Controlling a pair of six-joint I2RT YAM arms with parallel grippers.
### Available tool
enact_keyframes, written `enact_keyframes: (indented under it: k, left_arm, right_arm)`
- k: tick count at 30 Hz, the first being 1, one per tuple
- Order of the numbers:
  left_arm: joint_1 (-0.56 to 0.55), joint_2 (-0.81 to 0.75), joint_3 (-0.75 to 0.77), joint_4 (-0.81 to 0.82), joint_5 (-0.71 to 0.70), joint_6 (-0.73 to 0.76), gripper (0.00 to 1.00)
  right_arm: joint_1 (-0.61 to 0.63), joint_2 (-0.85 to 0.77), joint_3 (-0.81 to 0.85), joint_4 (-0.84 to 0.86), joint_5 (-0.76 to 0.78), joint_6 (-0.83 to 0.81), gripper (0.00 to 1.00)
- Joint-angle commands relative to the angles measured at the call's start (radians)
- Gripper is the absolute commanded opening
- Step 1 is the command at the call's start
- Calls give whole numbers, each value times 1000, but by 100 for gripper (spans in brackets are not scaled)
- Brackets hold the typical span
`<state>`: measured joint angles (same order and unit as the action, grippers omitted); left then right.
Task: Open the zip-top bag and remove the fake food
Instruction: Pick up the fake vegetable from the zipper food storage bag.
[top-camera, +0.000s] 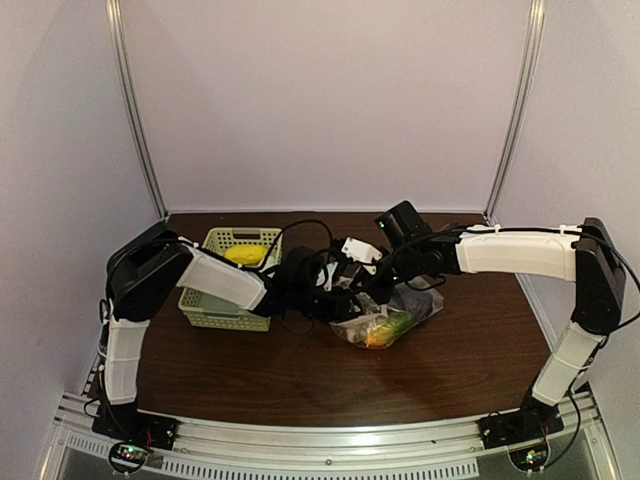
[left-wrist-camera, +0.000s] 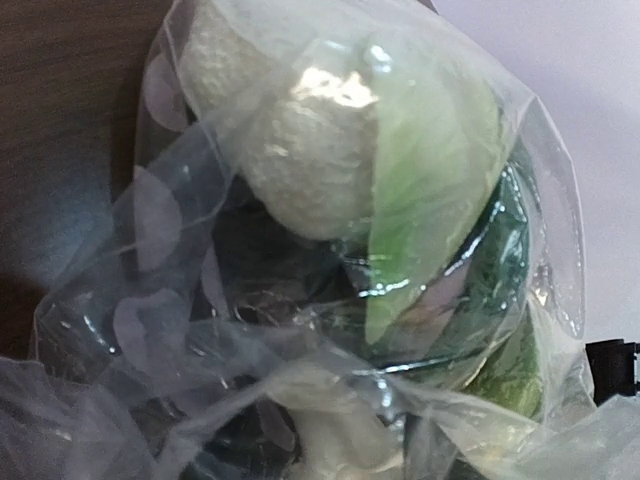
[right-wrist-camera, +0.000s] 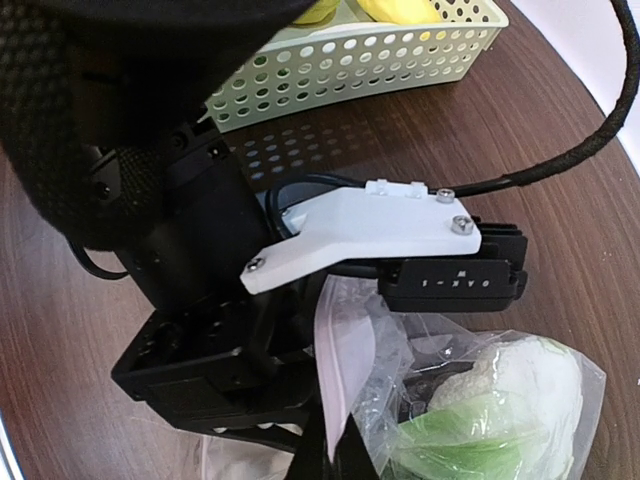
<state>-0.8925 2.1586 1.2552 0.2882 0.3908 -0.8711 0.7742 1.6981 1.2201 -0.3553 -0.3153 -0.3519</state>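
The zip-top bag (top-camera: 400, 312) lies at the table's middle, crumpled, with fake food inside: green and orange pieces (top-camera: 385, 330). In the left wrist view the bag (left-wrist-camera: 170, 330) fills the frame, showing a whitish lumpy piece (left-wrist-camera: 310, 170) and a green piece (left-wrist-camera: 430, 180). Bunched plastic hides my left fingers. My left gripper (top-camera: 335, 300) is at the bag's left edge and appears shut on the plastic. My right gripper (top-camera: 372, 288) meets it from the right. In the right wrist view my right gripper (right-wrist-camera: 335, 465) is shut on the bag's pale zip strip (right-wrist-camera: 350, 340).
A pale green lattice basket (top-camera: 215, 300) stands left of the bag, holding a yellow piece (top-camera: 245, 255). It also shows in the right wrist view (right-wrist-camera: 350, 70). The left arm's black wrist and white camera mount (right-wrist-camera: 370, 225) crowd close to my right gripper. Cables loop over the bag area.
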Motion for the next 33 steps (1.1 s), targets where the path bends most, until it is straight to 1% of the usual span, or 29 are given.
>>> enact_keyframes:
  k: [1,5,10,12,14,17,20,26,31,33]
  left_arm:
    - [-31,-29,-32,53,63,71,51]
    - [-39,3,2,-25,27,100,52]
    - [-42,29,28,-91,50,76,51]
    - [-48,6,8,-88,56,83,53]
    - [-57,-43,-48,-51,32,102,55]
    - [-59,-95,-111,10,18,137,55]
    - [-59,-87,-101,-10,34,176,54]
    - [-60,-32,-63,-50,39,184,56]
    - [-60,16,-27,-68,21,166,50]
    - [-59,54,25,-121,17,175,41]
  right_arm:
    - [4,-4,11,3,-8,1,0]
    - [5,-3,12,2,-12,2,0]
    - [5,-4,12,1,-3,-1,0]
    - [4,-6,12,-1,0,0,0]
    - [5,-7,12,0,2,-2,0]
    - [5,-8,13,-2,1,-2,0]
    - [6,-7,15,-3,-7,0,0]
    - [5,0,16,-6,-9,0,0]
    - [6,7,17,-6,-8,0,0]
    - [5,13,20,-9,-7,-2,0]
